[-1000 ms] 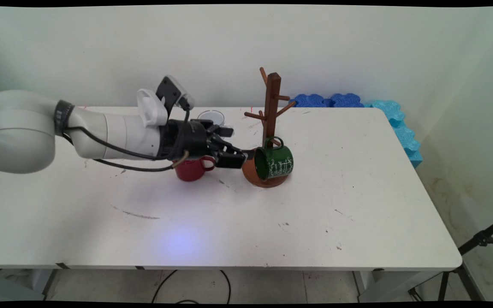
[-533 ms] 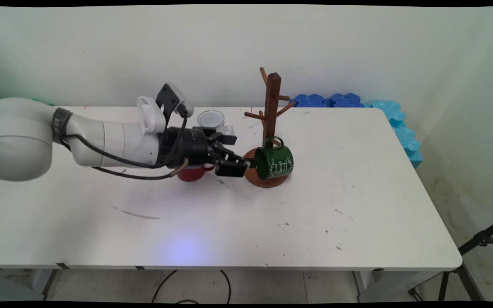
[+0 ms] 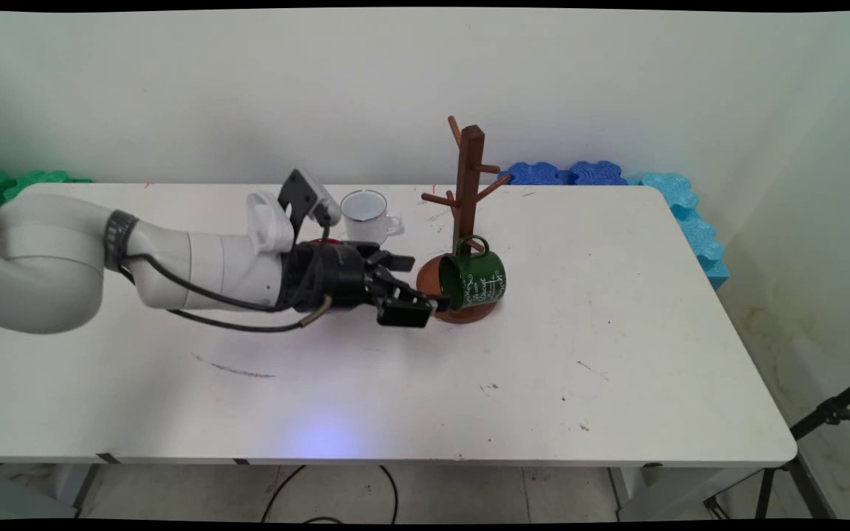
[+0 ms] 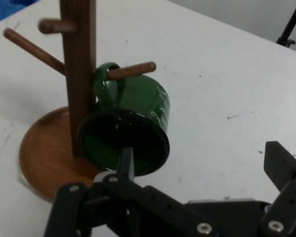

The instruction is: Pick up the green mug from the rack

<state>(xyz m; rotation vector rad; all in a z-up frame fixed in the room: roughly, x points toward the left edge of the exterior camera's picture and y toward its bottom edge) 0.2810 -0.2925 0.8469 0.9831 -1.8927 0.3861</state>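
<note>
My gripper [image 3: 425,304] has dropped lower and moved a little to the front over the last second, uncovering the white mug [image 3: 366,214] at about eleven o'clock of me. My jaws are spread wide, holding nothing. The green mug [image 3: 475,279] hangs by its handle on a lower peg of the wooden mug tree [image 3: 467,184], mouth toward me, at three o'clock; one finger [image 4: 126,163] seems just at its rim. The red mug is mostly hidden behind my wrist on the worktop [image 3: 617,354].

Even, soft room light; the worktop [image 3: 617,354] is bright, with a faint shadow beneath the tool [image 3: 425,306]. Hand view is slightly soft close up.
</note>
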